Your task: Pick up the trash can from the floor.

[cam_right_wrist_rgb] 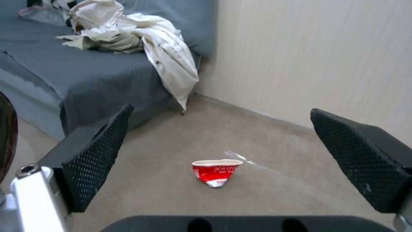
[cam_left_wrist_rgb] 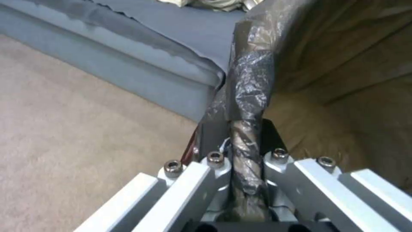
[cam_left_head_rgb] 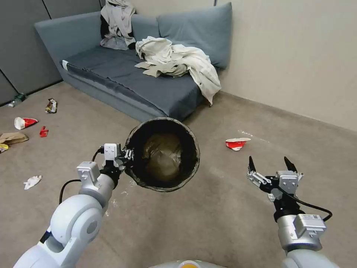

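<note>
The trash can (cam_left_head_rgb: 162,154) hangs in front of me, mouth tipped toward my head camera, its dark bag (cam_left_head_rgb: 163,158) folded over the rim and slack inside. Whether its base touches the floor (cam_left_head_rgb: 208,219) I cannot tell; the can hides it. My left gripper (cam_left_head_rgb: 124,156) is clamped on the rim at the can's left edge. In the left wrist view my fingers (cam_left_wrist_rgb: 264,135) pinch the bag-wrapped lip (cam_left_wrist_rgb: 247,154) between them, one outside the wall, one inside. My right gripper (cam_left_head_rgb: 270,162) hovers well apart to the right, jaws spread wide and holding nothing, its black pads (cam_right_wrist_rgb: 96,154) framing a crumpled red-and-white cup (cam_right_wrist_rgb: 216,171) that lies on the floor beyond. Behind the can stands a grey sofa (cam_left_head_rgb: 122,70) with pale garments (cam_left_head_rgb: 178,61) heaped on the seat and one draped over the backrest. More cups and wrappers (cam_left_head_rgb: 24,123) litter the floor off to my left.
</note>
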### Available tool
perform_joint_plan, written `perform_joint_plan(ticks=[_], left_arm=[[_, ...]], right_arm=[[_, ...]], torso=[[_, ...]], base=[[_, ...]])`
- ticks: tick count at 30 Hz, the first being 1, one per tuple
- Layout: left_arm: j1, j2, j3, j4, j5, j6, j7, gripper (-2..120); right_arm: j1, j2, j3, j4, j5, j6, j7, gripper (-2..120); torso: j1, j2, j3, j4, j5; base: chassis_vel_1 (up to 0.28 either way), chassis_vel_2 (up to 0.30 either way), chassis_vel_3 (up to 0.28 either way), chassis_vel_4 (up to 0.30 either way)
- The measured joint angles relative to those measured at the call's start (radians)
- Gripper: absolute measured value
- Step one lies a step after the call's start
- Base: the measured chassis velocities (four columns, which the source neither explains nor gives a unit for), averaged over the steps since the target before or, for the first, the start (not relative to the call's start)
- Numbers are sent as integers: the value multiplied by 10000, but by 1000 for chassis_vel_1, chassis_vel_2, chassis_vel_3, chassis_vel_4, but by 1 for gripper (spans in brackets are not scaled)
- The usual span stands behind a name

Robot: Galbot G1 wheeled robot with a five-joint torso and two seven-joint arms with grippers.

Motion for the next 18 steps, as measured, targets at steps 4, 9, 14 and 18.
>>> perform_joint_plan(ticks=[4,9,14,18], left_arm=[[131,-108,-19,-38,70,4,-42,1],[220,-182,-64,-59,57,13,-107,1],[215,-266,-63,-67,20,27,-113,1],[162,-324,-34,-33,-6,60,-129,1]], right_arm=[[-4,36,2,7,-16,3,5,100],[7,89,10,7,-31,12,15,100],[21,121,8,-5,-38,16,17,100],[31,112,14,-30,-39,16,17,100]], torso=[[0,0,0,0,0],[1,0,0,0,0],[0,0,0,0,0],[0,0,1,0,1]], base=[[0,0,0,0],[0,0,0,0],[0,0,0,0],[0,0,0,0]])
